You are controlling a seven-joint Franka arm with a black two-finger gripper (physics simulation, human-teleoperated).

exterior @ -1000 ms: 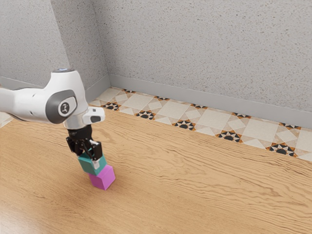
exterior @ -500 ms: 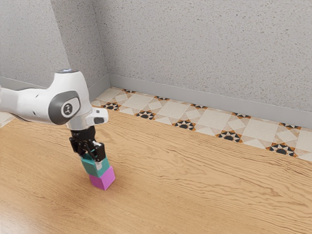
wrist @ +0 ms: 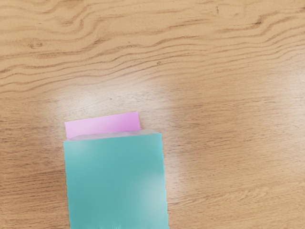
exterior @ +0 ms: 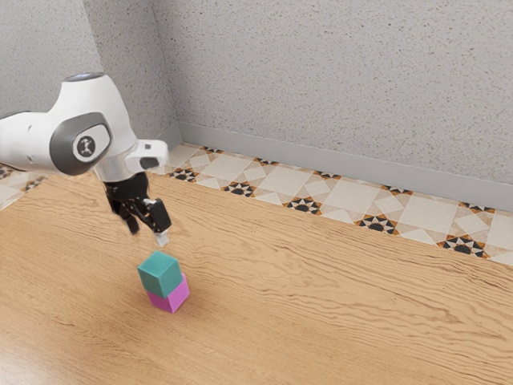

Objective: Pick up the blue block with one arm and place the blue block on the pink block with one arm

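The blue block (exterior: 160, 273) sits on top of the pink block (exterior: 173, 297), just under the claw (exterior: 149, 233). There is air between the claw and the block. The claw's two fingers are spread apart and hold nothing. The white arm (exterior: 72, 140) comes in from the exterior view's left and bends down, and the claw leans a bit. The blue block is a little blue-green cube. In the wrist view a strip of pink peeks out past one side of it. The pink block rests on the wooden worktop (exterior: 337, 305).
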